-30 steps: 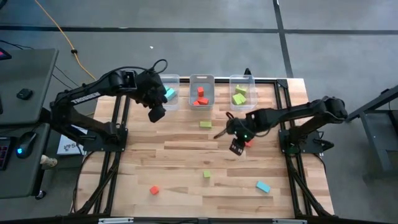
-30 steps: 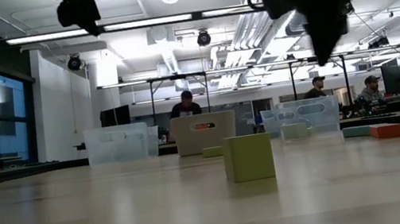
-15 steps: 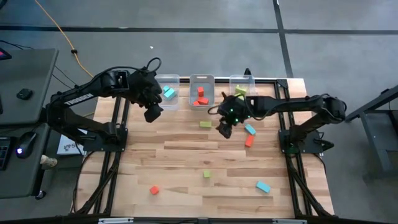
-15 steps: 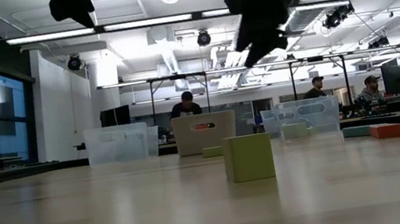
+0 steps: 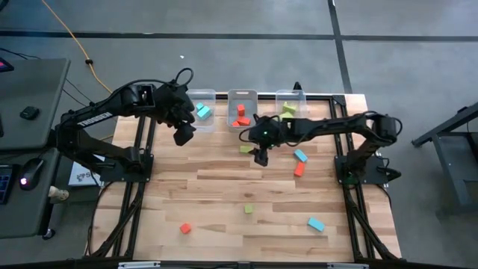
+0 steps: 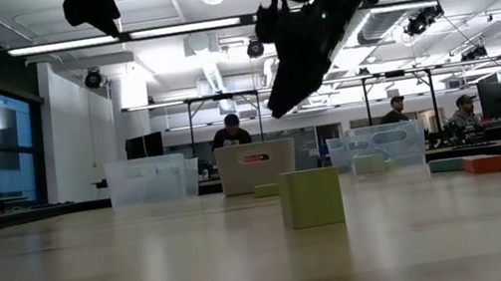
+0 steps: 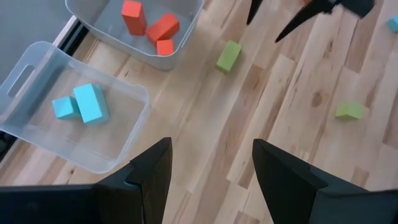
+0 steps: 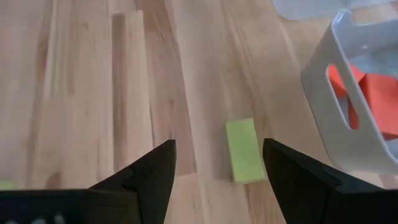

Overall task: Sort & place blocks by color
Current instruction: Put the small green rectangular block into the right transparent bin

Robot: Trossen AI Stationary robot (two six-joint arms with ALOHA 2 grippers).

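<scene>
Fingers spread and empty, my right hand (image 5: 259, 154) hangs over the green bar (image 8: 244, 151), which lies flat just in front of the red bin (image 8: 348, 124). Bare bench (image 5: 224, 187) stretches toward the near edge, where scattered blocks (image 5: 249, 209) lie well apart. My left hand (image 7: 211, 168) waits open, holding nothing, above the blue bin (image 7: 37, 87).

The right arm (image 5: 328, 127) covers only the near edge of the rightmost bin (image 5: 290, 95) in the high view. In the low view, both arms are cut off by the top edge. The people (image 6: 234, 129) behind are too small to make out.
</scene>
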